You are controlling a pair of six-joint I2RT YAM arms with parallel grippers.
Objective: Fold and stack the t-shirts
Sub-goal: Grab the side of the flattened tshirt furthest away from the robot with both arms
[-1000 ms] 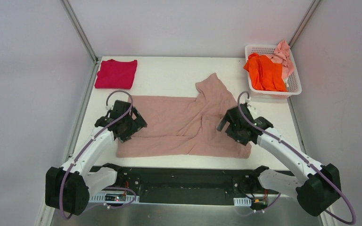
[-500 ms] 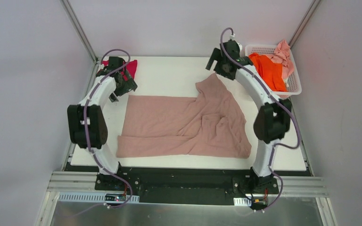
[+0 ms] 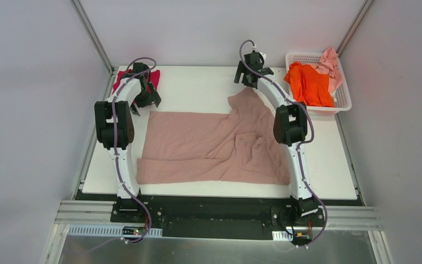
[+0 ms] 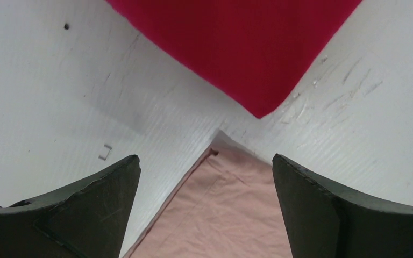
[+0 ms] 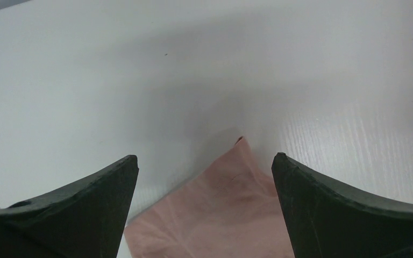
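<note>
The large dusty-pink beige t-shirt (image 3: 214, 146) lies spread and rumpled on the white table. Its far left corner (image 4: 231, 204) lies between my open left gripper's (image 3: 144, 103) fingers. Its far right corner (image 5: 226, 209) lies between my open right gripper's (image 3: 245, 82) fingers. The folded crimson-magenta t-shirt (image 3: 154, 77) lies at the table's back left, mostly behind my left arm; its corner (image 4: 247, 48) shows just beyond the beige corner. The bright orange t-shirt (image 3: 309, 83) and the pale pink t-shirt (image 3: 329, 65) lie in the basket.
The white lattice basket (image 3: 343, 99) stands at the back right of the table (image 3: 198, 88). Both arms reach far across the table. Grey walls enclose the back and sides.
Both arms swung from the shirt's near part out to the far side of the table. The left gripper now hovers at the shirt's far left corner, the right at its far right corner.
</note>
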